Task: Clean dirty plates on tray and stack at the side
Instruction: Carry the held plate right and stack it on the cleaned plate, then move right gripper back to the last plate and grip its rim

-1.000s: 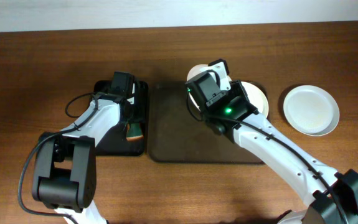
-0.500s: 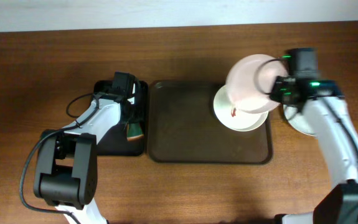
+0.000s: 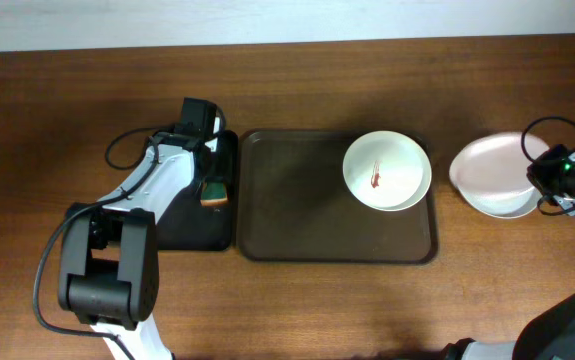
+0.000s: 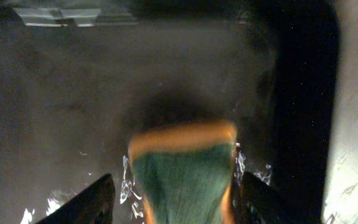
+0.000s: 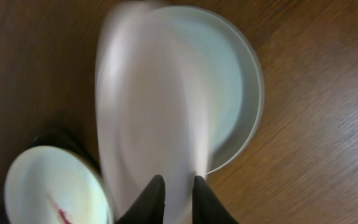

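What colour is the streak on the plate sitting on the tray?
Red: a thin streak across the white plate, clearest in the overhead view.

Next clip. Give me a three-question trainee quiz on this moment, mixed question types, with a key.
1. Count: how many plates lie on the brown tray?
2. True or false: the plate on the tray is wiped clean.
3. Fill in: between the left gripper's fingers lies a green and orange ____.
Key: 1. One. 2. False; a red streak marks its middle. 3. Sponge.
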You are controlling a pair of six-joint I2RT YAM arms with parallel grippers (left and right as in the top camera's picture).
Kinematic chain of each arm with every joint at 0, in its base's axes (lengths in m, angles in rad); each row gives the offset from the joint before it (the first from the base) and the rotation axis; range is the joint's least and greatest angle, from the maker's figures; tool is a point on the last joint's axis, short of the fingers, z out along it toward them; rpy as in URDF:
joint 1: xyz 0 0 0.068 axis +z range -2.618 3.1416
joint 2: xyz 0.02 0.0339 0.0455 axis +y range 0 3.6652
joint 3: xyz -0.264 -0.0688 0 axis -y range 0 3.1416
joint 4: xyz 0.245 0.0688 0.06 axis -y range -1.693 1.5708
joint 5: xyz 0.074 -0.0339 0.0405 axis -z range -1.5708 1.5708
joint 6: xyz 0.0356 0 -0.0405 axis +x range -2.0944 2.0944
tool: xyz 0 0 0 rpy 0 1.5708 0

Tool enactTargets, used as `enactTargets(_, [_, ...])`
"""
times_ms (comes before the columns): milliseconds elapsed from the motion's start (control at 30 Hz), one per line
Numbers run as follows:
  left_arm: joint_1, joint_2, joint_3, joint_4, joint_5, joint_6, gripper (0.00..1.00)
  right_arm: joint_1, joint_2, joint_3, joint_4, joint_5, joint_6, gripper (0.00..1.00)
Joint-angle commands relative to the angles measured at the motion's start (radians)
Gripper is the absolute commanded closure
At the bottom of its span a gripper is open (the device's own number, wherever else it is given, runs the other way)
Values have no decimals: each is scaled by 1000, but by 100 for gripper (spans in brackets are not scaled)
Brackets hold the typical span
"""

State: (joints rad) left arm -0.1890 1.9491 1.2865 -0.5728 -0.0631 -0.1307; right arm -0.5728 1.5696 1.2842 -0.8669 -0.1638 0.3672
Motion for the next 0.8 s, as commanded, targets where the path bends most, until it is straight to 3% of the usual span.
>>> enactTargets(0, [5, 7, 9, -111, -1, 16, 35, -10, -22, 16, 4, 18, 5, 76])
enactTargets(200, [5, 8, 6, -277, 72, 16, 31, -4, 3, 14, -27, -39, 7, 73])
enactTargets(267, [5, 13, 2, -281, 71, 16, 31, 13, 16, 11, -52, -50, 3, 72])
enactTargets(367, [5, 24, -15, -260, 71, 16, 30, 75, 42, 2, -61, -122, -123, 73])
enactTargets(500, [5, 31, -37, -244, 71, 16, 31, 134, 45, 2, 14, -111, -127, 66])
enactTargets(667, [5, 31, -39, -244, 71, 16, 31, 134, 48, 2, 110, 49, 45, 56])
enactTargets(767, [5, 31, -39, -243, 71, 16, 35, 134, 63, 2, 161, 49, 73, 55])
